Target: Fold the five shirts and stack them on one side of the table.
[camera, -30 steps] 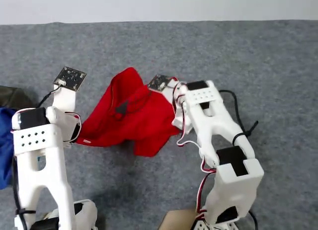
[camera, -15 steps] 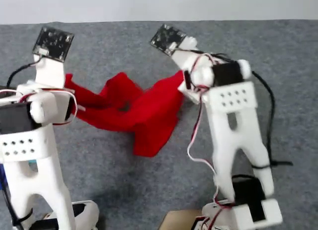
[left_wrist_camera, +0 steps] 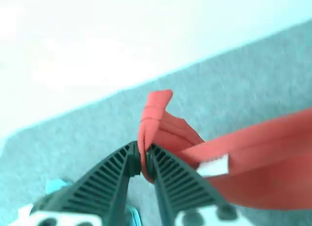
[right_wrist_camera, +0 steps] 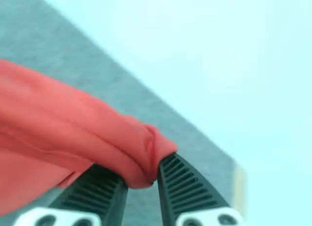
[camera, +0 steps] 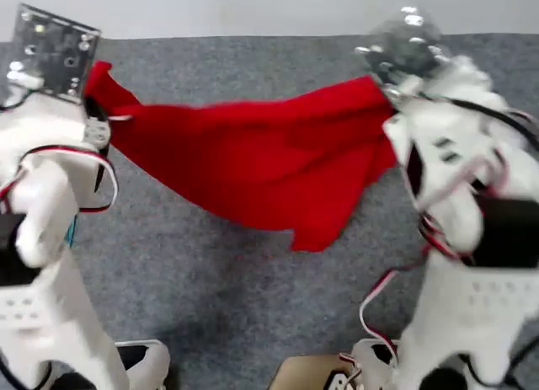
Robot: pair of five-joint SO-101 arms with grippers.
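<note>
Grey felt-covered table [camera: 253, 323], with both arms up over its far half. The red shirt [camera: 253, 158] is held up off the surface and pulled wide between them. It runs from near the far-left corner across toward the far-right side, upper edge taut, lower edge sagging to a loose point just right of the table's middle. The cloth is plain red and creased, with a few long folds. The left arm [camera: 42, 196] is at the left edge and the right arm [camera: 472, 196] at the right edge. Left gripper [left_wrist_camera: 142, 152] – jaws pinched narrow on a bunched corner, a red nub sticking out past the tips and a small white label [left_wrist_camera: 213, 166] just beside it. Right gripper [right_wrist_camera: 141, 170] – jaws clamped on a rolled fold at the shirt's other end.
</note>
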